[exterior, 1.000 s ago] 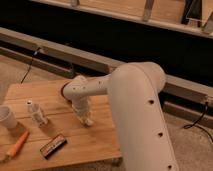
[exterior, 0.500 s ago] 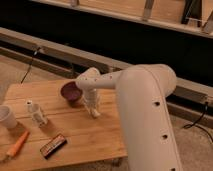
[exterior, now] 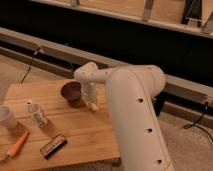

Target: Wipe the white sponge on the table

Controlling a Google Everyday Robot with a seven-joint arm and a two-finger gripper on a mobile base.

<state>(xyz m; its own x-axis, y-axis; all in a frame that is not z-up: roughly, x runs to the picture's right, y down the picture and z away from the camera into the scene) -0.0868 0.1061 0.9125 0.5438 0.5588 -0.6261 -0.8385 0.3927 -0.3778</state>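
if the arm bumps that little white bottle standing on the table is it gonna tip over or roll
Probably tips easily: the bottle stands upright, taller than it is wide, on a small base. Once down it may roll, since it looks round. It seems small and likely light. The gripper is down at the table beside the bowl, away from the bottle.

I see a dim room with warm, yellowish light. The table (exterior: 75,132) glows honey-brown, and the wall behind it is almost black. Light seems to come from above, since my big white arm (exterior: 135,115) shines on top and goes grey underneath. The gripper (exterior: 93,104) hangs low over the table, past the dark bowl (exterior: 71,91), with a soft shadow under it. Everything looks fuzzy and grainy. Small things at the left edge are smeared.
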